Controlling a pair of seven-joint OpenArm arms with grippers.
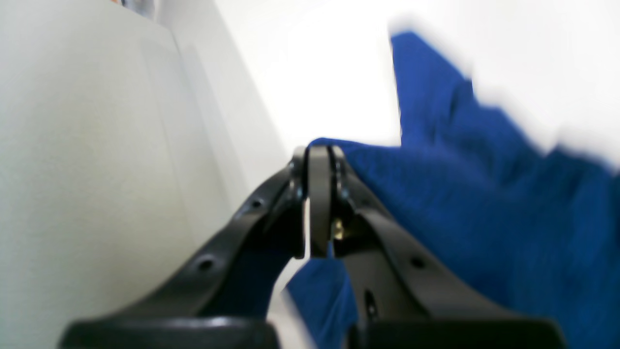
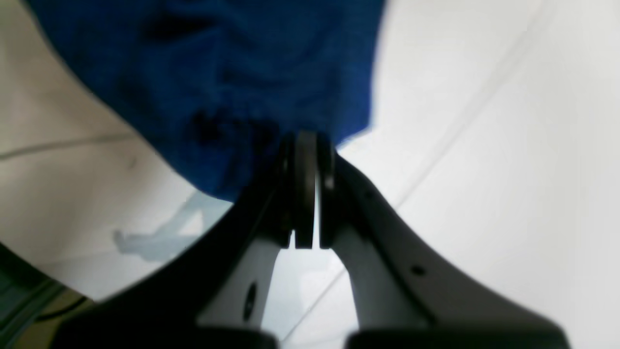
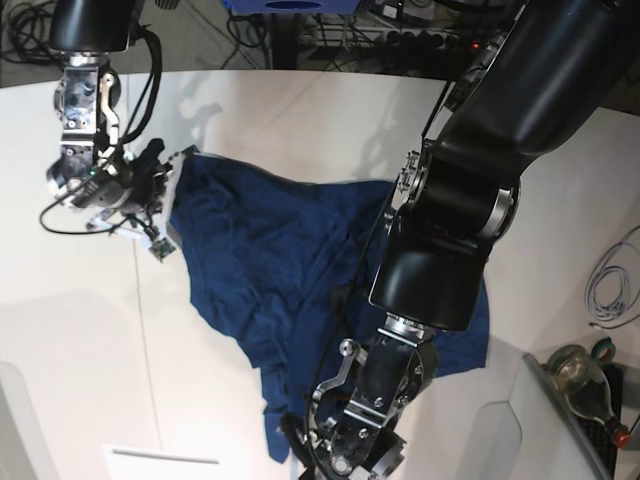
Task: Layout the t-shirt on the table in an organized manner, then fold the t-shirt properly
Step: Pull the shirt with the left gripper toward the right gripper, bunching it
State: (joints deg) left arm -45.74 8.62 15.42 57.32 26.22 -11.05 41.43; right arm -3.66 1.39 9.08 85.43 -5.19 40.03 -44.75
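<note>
The left fingers are clamped on an edge of the t-shirt [image 3: 270, 270], which lies spread and wrinkled across the middle of the white surface [image 3: 80, 340]. In the base view the right fingers [image 3: 168, 168] sit at the picture's left, shut at the cloth's upper corner, and from there the fabric slopes down and away toward the near edge. The left fingers [image 3: 300, 440] are low in that view, at the near end of a narrow tail of cloth, largely out of the picture at the end of the big black arm [image 3: 470, 190] that crosses over the shirt. The left wrist view shows the left fingers [image 1: 319, 160] pressed together with blue fabric [image 1: 460, 203] pinched at their tips and bunched off to the right, pale surface [image 1: 97, 169] to the left. The right wrist view shows the right fingers [image 2: 305, 145] likewise closed, but holding nothing, over the edge of the shirt [image 2: 218, 87], with a thin seam line [image 2: 436, 160] running across the surface beneath.
</note>
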